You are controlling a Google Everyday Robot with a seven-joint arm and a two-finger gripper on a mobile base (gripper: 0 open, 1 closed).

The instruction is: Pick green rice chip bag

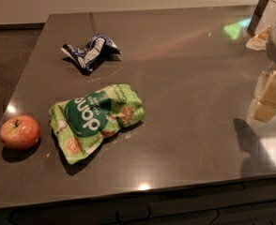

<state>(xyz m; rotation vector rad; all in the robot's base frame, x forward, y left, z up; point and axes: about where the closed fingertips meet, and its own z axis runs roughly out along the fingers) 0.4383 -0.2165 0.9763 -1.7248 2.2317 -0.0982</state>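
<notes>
The green rice chip bag (96, 118) lies flat and crumpled on the dark grey counter (185, 78), left of centre, its dark green circle with white letters facing up. My gripper (271, 97) is at the right edge of the camera view, partly cut off, hanging above the counter with its shadow below it. It is far to the right of the bag and touches nothing.
A red apple (19, 132) sits just left of the bag near the counter's left edge. A crumpled dark blue and white wrapper (90, 51) lies behind the bag. The counter's front edge runs along the bottom, with dark floor to the left.
</notes>
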